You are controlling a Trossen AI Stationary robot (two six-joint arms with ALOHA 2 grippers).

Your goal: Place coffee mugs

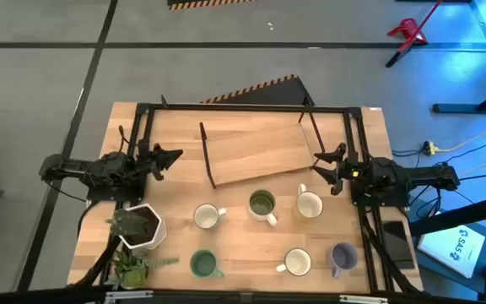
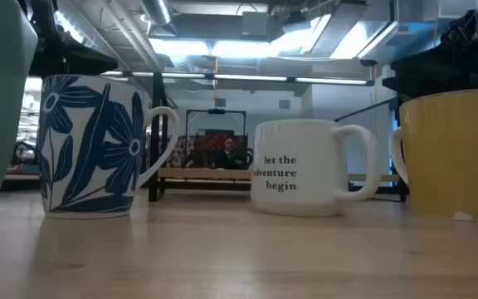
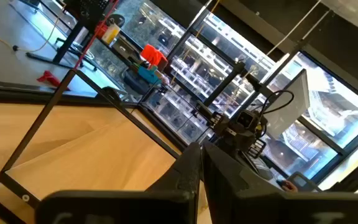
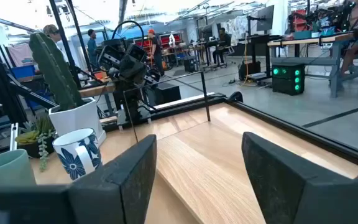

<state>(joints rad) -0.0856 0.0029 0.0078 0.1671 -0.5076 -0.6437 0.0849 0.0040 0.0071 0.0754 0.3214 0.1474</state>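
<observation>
Several mugs stand upright on their bases on the wooden table. In the far row are a white mug with a blue pattern (image 1: 207,217), a white mug with a green inside (image 1: 262,203) and a yellow mug (image 1: 309,204). In the near row are a teal-green mug (image 1: 202,264), a white mug (image 1: 298,262) and a lavender mug (image 1: 342,257). My left gripper (image 1: 174,155) is shut and empty at the table's left, above the surface. My right gripper (image 1: 317,160) is open and empty at the right, beyond the yellow mug. The right wrist view also shows the blue-patterned mug (image 4: 79,155).
A wooden board in a black frame (image 1: 260,152) lies between the grippers at the far middle. A white hexagonal plant pot (image 1: 142,226) and a small plant (image 1: 132,268) stand at the near left. A dark phone (image 1: 396,243) lies at the right edge. People are in the room beyond.
</observation>
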